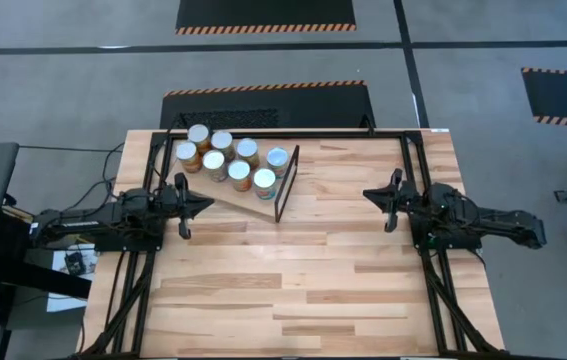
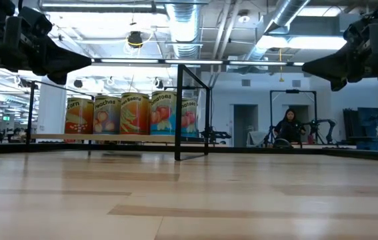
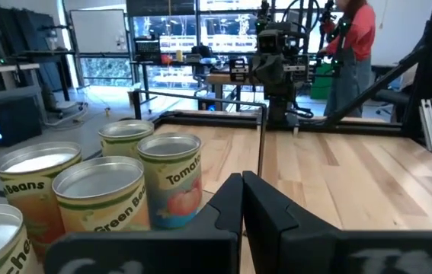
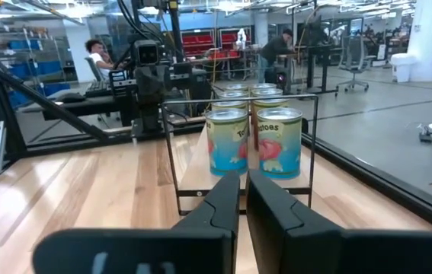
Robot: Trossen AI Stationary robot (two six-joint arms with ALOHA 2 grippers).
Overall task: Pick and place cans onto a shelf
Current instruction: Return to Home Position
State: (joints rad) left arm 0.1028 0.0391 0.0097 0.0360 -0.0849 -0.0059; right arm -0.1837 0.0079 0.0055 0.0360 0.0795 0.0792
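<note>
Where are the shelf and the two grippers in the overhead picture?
shelf [image 1: 286, 183], high view, on its black frame end.
left gripper [image 1: 209, 203], high view, at its fingertips.
right gripper [image 1: 367, 194], high view, at its fingertips.

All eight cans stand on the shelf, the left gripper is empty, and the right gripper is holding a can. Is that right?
No: the right gripper holds nothing. The right wrist view shows its fingers shut with nothing between them. The eight cans do stand on the shelf, and the left gripper is empty.

The left claw [image 1: 203, 204] and right claw [image 1: 371, 195] hover, both closed.
</note>
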